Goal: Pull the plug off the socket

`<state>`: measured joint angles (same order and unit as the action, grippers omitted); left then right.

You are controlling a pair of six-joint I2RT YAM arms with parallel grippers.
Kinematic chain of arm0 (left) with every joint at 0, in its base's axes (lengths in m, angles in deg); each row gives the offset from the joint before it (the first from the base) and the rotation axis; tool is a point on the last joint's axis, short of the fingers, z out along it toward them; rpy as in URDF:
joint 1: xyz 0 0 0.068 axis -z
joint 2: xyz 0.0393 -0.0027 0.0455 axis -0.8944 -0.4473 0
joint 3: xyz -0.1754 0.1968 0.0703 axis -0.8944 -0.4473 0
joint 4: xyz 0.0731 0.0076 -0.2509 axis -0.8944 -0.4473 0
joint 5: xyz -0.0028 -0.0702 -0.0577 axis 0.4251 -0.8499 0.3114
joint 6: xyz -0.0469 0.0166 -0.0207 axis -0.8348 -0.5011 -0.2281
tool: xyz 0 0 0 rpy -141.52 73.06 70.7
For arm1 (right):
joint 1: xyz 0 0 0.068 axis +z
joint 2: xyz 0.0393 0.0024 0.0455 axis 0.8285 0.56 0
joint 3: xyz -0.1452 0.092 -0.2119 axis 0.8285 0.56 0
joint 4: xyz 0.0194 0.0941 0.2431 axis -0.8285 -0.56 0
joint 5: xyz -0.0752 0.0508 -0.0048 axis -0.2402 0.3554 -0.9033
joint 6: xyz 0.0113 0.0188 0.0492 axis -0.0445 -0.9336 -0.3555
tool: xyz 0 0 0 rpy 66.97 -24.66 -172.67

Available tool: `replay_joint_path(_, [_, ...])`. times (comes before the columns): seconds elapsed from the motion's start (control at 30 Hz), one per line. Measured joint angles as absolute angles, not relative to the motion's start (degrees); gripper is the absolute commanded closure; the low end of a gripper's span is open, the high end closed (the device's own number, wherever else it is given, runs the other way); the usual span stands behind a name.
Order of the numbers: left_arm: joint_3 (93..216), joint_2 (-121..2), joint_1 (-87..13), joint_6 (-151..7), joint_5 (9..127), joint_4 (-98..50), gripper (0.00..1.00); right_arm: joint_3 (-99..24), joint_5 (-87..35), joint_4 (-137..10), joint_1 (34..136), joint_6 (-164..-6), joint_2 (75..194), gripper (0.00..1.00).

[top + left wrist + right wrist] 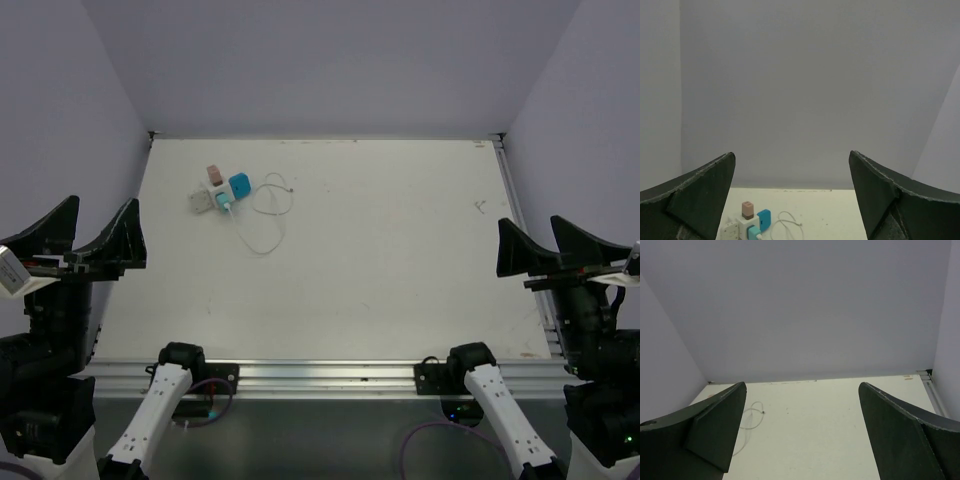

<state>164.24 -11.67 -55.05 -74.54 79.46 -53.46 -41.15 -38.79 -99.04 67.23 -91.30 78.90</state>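
Note:
The socket (214, 191), a white cube adapter, lies at the far left of the table. Plugged into it are a pink-brown plug (213, 174) on top, a blue plug (240, 185) on its right and a teal plug (224, 206) with a white cable (268, 212) in front. A flat white piece (201, 201) sits on its left. The left wrist view shows the socket (745, 223) low between my fingers, far ahead. My left gripper (88, 238) is open and empty, raised at the left edge. My right gripper (550, 250) is open and empty at the right edge.
The cable loops right of the socket and trails toward the table's middle; its loop shows in the right wrist view (753, 417). A metal rail (320, 375) runs along the near edge. Grey walls enclose the back and sides.

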Motion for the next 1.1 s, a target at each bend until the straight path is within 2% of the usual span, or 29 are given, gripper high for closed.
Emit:
replay_joint_path(0.63, [161.48,-13.79,-54.96,-75.18,76.93,-53.05,0.0,-38.22,-37.54,-98.91,67.23,-91.89,79.31,0.01])
replay_joint_path(1.1, [147.67,-29.05,-54.76,-77.6,73.32,-55.21,0.0,-26.09,-30.61,-102.58,67.23,-94.6,88.62,0.01])
